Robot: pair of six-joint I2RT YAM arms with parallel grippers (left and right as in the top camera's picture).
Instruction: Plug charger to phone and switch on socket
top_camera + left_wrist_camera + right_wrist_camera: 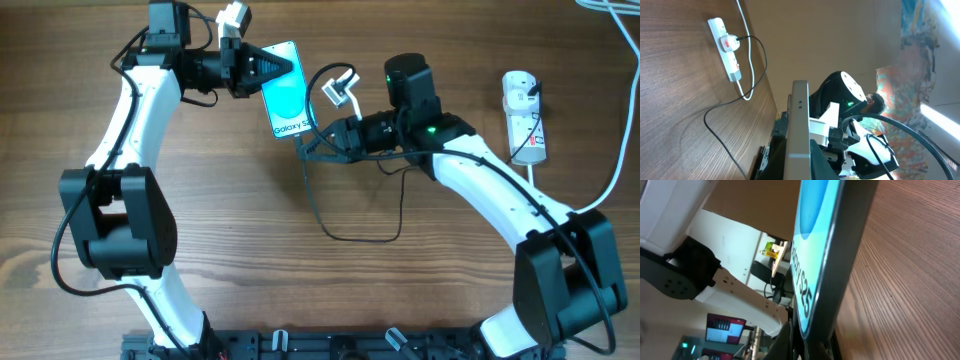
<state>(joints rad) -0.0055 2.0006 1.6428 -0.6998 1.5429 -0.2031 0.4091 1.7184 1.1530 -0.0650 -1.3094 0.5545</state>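
Overhead: the phone (285,95) is gripped by the left jaws near the far edge of the counter (420,30). The charger (365,239) is pinched at its tip by the closed right jaws, at the phone's lower end. Left wrist: the socket (725,47) lies untouched. Right wrist: the tip should be aligned squarely with the port before it is pushed.

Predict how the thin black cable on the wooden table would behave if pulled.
Probably floppy: the thin black cable lies in a slack loop on the wooden table, so it would likely trail, not push stiffly. It looks light, being so thin. Running to the white power strip, it may tug that if pulled.
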